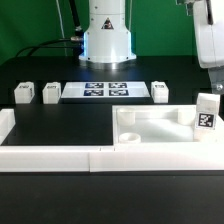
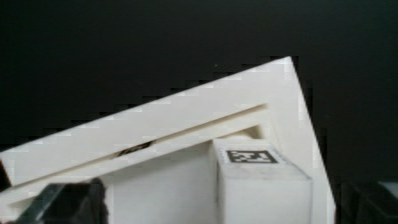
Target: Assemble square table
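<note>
You have the square table top [image 1: 150,128] lying flat on the counter [image 1: 70,125] in the lower right of the exterior view. Its hollow side faces up, and its near edge sits against the low white border wall [image 1: 50,155], which runs along the lower part of the frame and turns up the exterior view's left. One leg [image 1: 207,112] stands upright at the top's right edge, tag toward the camera, directly beneath your arm [image 1: 207,40], which hangs in the upper right of the frame. In the wrist view that leg [image 2: 267,185] fills the foreground, its tag facing the lens, with a corner of the top [image 2: 196,125] behind it. A dark finger [image 2: 57,205] shows beside it, and the jaws are open, not clamped on the leg. At mid-frame in the exterior view lies the marker board [image 1: 105,91]. The far-left leg [image 1: 22,93] and a second leg [image 1: 50,93] stand off its left end, and a third leg [image 1: 160,92] stands just beside its right end
</note>
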Controlling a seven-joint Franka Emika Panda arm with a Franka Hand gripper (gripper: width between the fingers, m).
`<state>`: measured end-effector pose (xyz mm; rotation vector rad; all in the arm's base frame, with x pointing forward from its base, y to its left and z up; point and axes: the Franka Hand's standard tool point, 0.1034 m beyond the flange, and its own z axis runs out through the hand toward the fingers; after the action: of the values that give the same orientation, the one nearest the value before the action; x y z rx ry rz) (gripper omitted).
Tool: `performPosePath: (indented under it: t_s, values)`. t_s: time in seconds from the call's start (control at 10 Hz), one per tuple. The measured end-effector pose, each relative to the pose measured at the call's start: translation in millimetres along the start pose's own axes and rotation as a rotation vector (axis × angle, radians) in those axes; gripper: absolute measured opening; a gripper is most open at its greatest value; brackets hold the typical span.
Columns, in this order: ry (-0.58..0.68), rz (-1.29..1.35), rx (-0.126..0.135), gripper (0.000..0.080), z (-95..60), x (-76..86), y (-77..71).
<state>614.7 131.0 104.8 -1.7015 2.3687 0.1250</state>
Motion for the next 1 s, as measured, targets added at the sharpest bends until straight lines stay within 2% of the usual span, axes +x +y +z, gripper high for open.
performPosePath:
  t_s: [0.3,0.4,0.5,0.6,1.0]
  values:
    - [0.0,-0.048,0.002,0.0649,0.0,-0.5,0.8]
    - [-0.002,-0.126,0.022,0.0649,-3.2,-2.5,10.5]
    - [-0.001,-0.254,0.004,0.0649,-6.1,-0.3,25.0]
    - [0.001,-0.355,-0.004,0.0649,-7.8,4.3,31.5]
    - [0.004,-0.63,-0.01,0.0649,-5.4,6.6,33.4]
